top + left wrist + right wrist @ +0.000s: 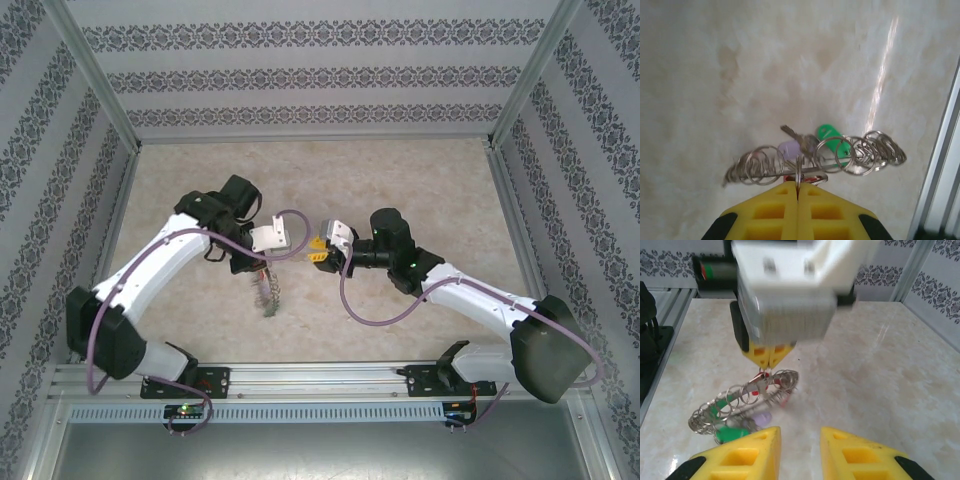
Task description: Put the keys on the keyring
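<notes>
**Keyring (pixel 268 295) hangs from your left tool (pixel 798 186); right tool (pixel 800 440) faces it w/ nothing in its jaws.**

Left tool is pinched fully shut on the keyring's top edge, among its wire loops. The ring hangs edge-on, long axis sloping down to one side; can't tell if the low end touches the worktop (pixel 400 180). Right tool is just beside the keyring, jaws narrowly apart & empty. The ring lies straight ahead of it, a bit left of its gap, so that's your free arm. Ring is flat grey metal, rim crowded w/ wire loops; a green tag (pixel 832 137) & a lilac tag (pixel 790 148) hang on it. Red bits of the keys (pixel 756 390) show among the loops near the keyring's gripped edge; can't tell if they're threaded.
</notes>
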